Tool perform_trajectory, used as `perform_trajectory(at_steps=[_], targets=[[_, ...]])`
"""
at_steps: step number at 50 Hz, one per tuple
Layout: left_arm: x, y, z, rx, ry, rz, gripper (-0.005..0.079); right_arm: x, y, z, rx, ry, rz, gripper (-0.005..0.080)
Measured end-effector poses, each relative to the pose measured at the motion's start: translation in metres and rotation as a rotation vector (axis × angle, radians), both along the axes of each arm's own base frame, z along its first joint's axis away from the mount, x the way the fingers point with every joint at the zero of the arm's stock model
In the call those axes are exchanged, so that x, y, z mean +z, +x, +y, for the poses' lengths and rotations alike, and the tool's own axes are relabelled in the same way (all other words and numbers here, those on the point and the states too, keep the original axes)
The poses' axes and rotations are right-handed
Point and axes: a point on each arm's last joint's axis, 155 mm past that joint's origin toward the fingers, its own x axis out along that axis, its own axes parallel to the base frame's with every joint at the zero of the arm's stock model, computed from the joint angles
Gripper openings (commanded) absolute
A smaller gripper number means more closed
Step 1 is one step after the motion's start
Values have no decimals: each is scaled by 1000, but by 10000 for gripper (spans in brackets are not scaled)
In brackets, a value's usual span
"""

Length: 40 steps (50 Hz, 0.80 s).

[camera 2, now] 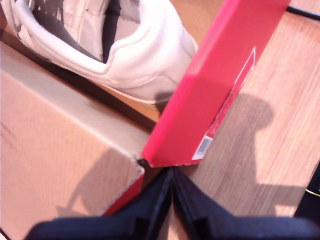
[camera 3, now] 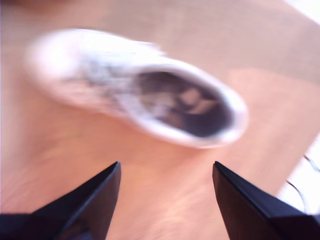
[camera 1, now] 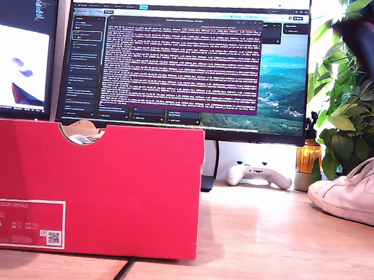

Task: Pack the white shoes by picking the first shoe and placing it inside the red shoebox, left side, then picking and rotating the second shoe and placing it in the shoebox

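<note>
- Red shoebox (camera 1: 104, 192): smooth cardboard, half-round notch; one white leather shoe (camera 2: 125, 45) lies inside.
- My first gripper (camera 2: 171, 192): jaws pressed together, empty, above the box corner.
- My second gripper (camera 3: 165, 200): jaws spread above the second shoe (camera 3: 145, 95) on the wooden table (camera 1: 262, 251).

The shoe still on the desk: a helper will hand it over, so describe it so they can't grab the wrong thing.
Find the big monitor, then the plant at the exterior view's right. The shoe lies on the wooden desk below the plant, cut by the frame edge. Unlike the white controller nearby, it has laces.
</note>
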Motion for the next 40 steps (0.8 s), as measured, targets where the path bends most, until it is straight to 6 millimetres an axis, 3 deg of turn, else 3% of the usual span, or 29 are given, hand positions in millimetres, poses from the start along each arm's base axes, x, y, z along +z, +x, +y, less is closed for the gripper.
perform_trajectory(at_steps=[7,21,40], targets=[[0,0,0,0,0,0,-19,-25,-18,-12,-65,-15,77,535],[0,0,0,0,0,0,-19,-32,-25,-29,-160,-25,85,518],[0,0,0,0,0,0,-19,-38,-7,-46,-236,9,13,499]])
